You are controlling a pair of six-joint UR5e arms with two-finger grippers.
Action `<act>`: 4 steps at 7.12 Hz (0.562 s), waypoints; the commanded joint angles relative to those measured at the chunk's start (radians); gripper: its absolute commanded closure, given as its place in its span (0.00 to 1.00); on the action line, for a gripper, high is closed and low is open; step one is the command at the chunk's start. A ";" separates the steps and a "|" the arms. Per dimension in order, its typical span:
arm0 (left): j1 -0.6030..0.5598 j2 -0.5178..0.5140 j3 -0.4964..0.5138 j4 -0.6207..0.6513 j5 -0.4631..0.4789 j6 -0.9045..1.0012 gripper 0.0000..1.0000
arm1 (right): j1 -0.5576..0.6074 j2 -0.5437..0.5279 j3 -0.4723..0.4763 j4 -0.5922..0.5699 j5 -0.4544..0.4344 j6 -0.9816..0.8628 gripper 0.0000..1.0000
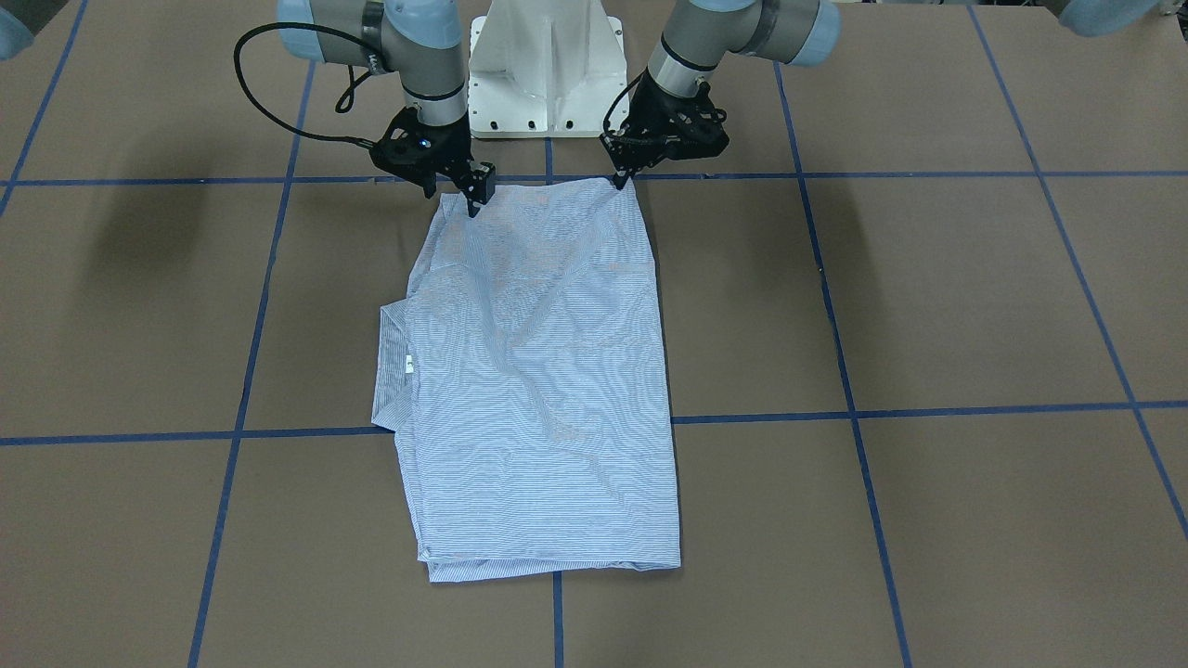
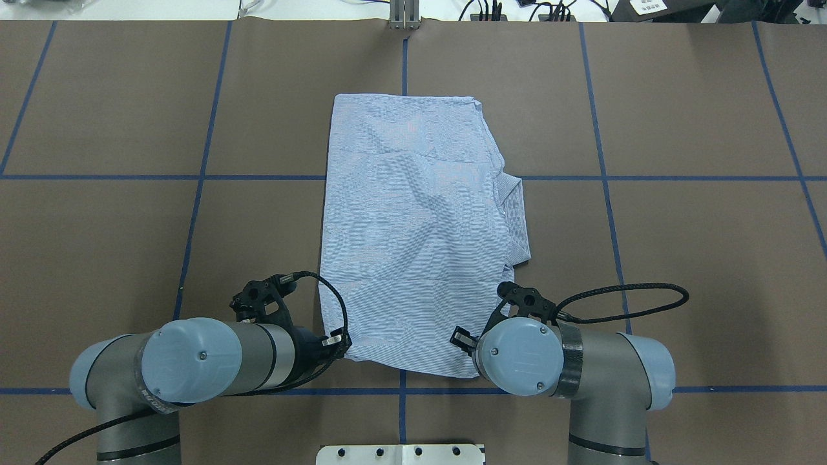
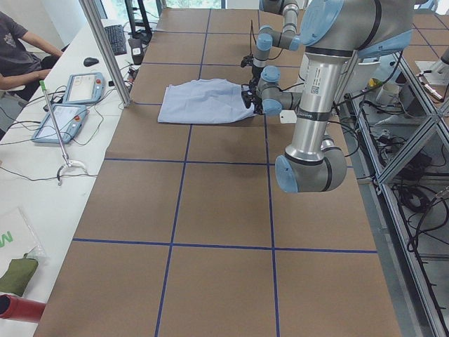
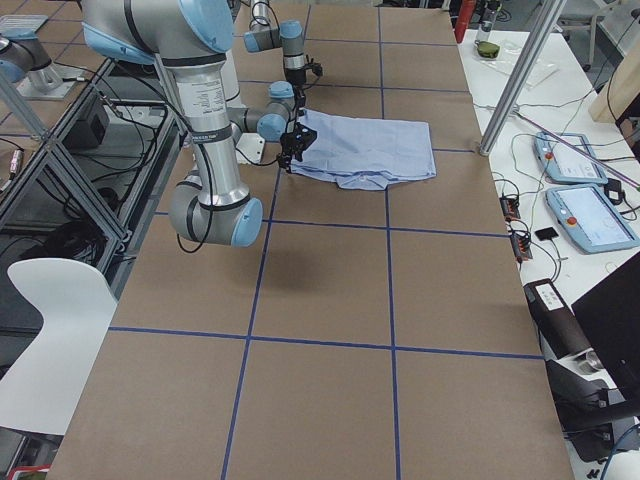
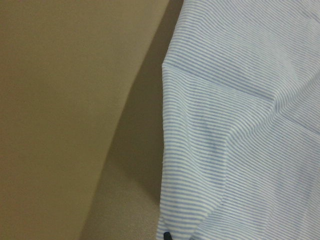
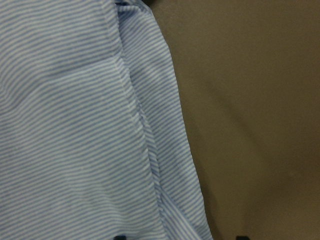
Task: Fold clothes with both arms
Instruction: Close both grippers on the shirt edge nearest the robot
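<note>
**A:** At the top of the front-facing view, both grippers sit on the shirt's (image 1: 543, 371) edge nearest the robot base. Where's the rest of it?

**B:** Flat on the brown table (image 1: 928, 297), centre frame. It's already narrowed to a long rectangle, with the collar (image 1: 390, 371) poking out on the view's left.

**A:** And the grips?

**B:** The left gripper (image 1: 620, 179), at the shirt's upper right corner there, comes down to one point. Its wrist view shows creases running into a single dark fingertip (image 5: 166, 235), so I read it as clamped on the cloth. The right gripper (image 1: 453, 199), at the upper left corner, looks parted. Two dark tips sit apart at the bottom of its wrist view, with the hem between them.

**A:** Which step, then?

**B:** Taking hold for the crosswise fold, I'd judge. Next, the right one needs to pinch its corner. Then both should lift evenly and carry that edge toward the hem at the frame's bottom, without dragging the layers beneath.
</note>
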 commanded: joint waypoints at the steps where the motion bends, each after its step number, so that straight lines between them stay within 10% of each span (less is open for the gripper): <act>1: 0.000 0.000 0.001 0.001 0.000 0.000 1.00 | -0.002 0.000 -0.003 -0.002 0.001 -0.001 0.21; 2: 0.000 0.000 0.001 -0.001 0.002 0.000 1.00 | -0.002 0.000 -0.004 -0.002 0.001 -0.001 0.24; 4: 0.000 0.000 0.001 -0.001 0.002 0.000 1.00 | -0.002 0.000 -0.006 -0.002 0.001 0.000 0.59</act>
